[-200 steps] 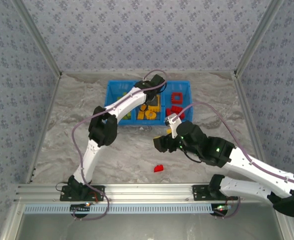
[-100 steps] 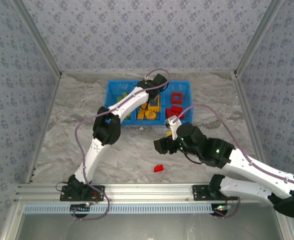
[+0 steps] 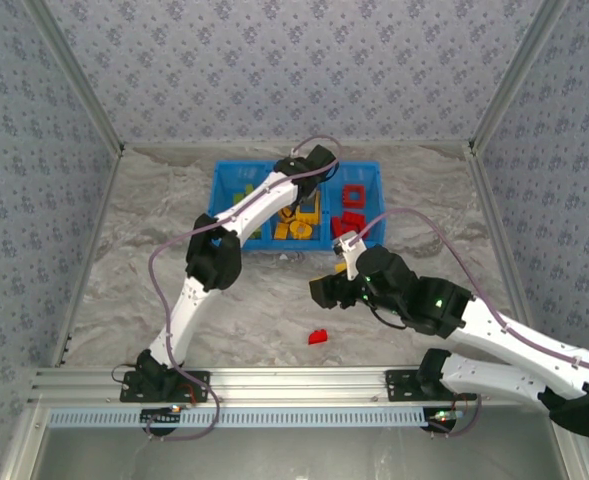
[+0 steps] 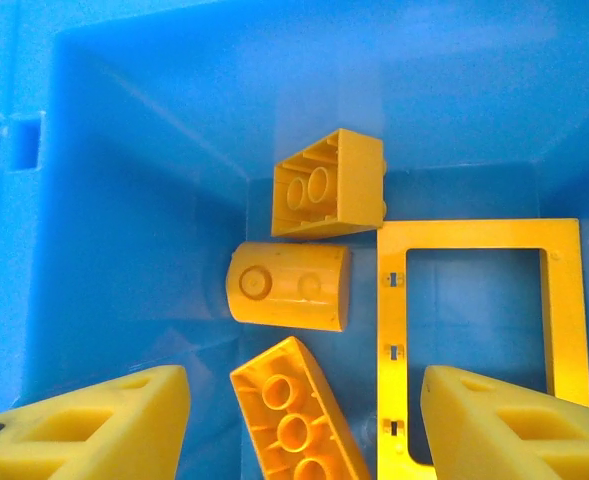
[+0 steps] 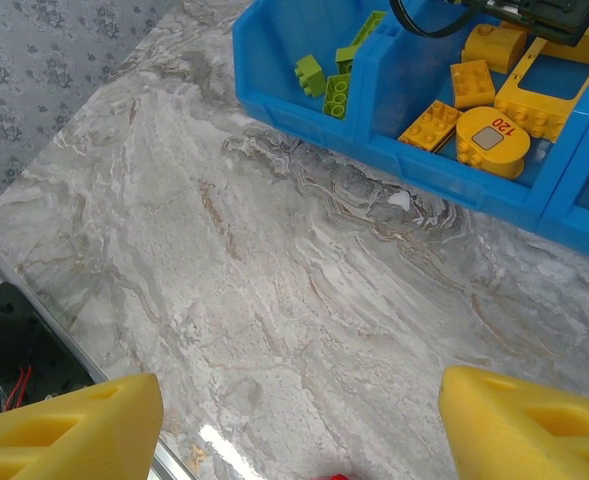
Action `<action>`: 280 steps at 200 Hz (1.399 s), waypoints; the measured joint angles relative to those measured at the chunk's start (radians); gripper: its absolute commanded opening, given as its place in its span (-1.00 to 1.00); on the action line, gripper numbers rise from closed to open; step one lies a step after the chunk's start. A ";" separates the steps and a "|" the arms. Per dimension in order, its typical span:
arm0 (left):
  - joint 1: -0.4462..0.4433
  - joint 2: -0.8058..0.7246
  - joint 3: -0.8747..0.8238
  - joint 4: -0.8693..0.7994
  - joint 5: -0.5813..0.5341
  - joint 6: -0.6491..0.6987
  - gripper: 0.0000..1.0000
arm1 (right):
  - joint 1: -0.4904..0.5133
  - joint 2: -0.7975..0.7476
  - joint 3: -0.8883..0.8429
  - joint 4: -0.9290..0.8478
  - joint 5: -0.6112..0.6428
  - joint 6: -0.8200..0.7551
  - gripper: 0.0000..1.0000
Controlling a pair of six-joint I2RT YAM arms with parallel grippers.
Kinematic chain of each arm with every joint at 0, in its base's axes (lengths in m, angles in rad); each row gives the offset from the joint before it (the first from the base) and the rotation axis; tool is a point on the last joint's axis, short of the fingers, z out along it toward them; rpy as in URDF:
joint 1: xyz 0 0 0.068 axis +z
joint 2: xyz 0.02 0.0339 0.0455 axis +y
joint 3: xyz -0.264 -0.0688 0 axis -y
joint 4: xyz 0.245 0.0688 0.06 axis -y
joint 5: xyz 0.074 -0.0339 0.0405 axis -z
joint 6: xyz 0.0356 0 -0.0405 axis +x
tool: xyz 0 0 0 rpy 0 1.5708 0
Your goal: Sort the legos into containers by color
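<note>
At left, we see the left claw [image 4: 302, 410] spread open and empty above yellow legos [image 4: 292, 285] lying in the middle container [image 4: 134, 200] of the blue bin [image 3: 217, 195]. At right, the right claw [image 5: 299, 420] gapes wide, holding nothing, over the desk [image 3: 254, 300], with a red lego [image 3: 318, 336] near it.

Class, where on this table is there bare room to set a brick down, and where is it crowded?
Free: the marble table left of the blue bin, and the strip between the bin and the red brick, under the right gripper. Crowded: the middle compartment, full of yellow bricks beneath the left gripper.
</note>
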 measured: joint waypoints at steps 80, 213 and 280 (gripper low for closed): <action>-0.067 -0.718 -0.544 0.083 0.147 -0.075 0.36 | 0.118 0.172 -0.021 -0.148 0.098 0.058 0.52; -0.128 -1.788 -1.469 0.183 0.793 -0.118 0.38 | 0.294 0.628 0.056 -0.327 0.111 -0.009 0.65; -0.128 -1.917 -1.514 0.114 0.833 -0.193 0.38 | 0.198 0.721 0.075 -0.271 0.069 -0.109 0.24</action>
